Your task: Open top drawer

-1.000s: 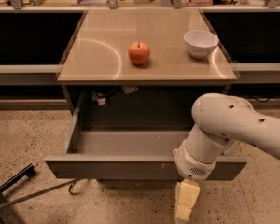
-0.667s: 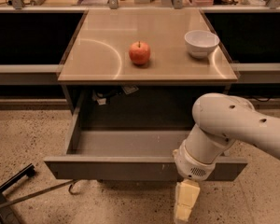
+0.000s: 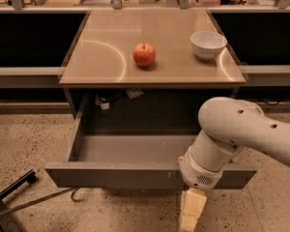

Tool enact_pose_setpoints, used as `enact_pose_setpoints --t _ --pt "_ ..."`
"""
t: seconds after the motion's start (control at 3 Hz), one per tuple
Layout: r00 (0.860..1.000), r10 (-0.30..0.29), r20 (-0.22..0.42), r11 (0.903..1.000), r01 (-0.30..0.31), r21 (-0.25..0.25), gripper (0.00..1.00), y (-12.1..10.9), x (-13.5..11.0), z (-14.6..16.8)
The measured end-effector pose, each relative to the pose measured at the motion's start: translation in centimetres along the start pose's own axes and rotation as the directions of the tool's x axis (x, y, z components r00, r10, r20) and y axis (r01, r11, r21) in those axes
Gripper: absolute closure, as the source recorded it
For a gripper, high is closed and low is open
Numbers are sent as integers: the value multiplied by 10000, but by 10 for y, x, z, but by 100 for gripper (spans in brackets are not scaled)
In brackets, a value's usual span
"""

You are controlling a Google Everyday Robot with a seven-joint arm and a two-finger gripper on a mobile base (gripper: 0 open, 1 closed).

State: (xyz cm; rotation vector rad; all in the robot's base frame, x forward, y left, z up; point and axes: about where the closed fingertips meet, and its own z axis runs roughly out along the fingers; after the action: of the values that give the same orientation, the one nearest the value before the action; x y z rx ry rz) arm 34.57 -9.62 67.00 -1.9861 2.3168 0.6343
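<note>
The top drawer [image 3: 117, 176] stands pulled well out from under the counter [image 3: 99, 57], its grey front panel toward the near side and its inside bare but for a few small things at the back left. The gripper [image 3: 192, 210] hangs at the near right, pointing down at the floor just below the panel's lower edge. I cannot tell whether it is parted or closed. An apple [image 3: 144, 55] and a white bowl [image 3: 208, 43] sit on the counter beyond.
</note>
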Motion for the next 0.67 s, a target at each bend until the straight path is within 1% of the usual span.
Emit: enact_pose_setpoints --t 0.33,0.67 --pt "10000 -20 -76 9999 19 -134 0 4 -2 3" --pt "10000 24 -54 9999 -25 -160 0 6 -4 2"
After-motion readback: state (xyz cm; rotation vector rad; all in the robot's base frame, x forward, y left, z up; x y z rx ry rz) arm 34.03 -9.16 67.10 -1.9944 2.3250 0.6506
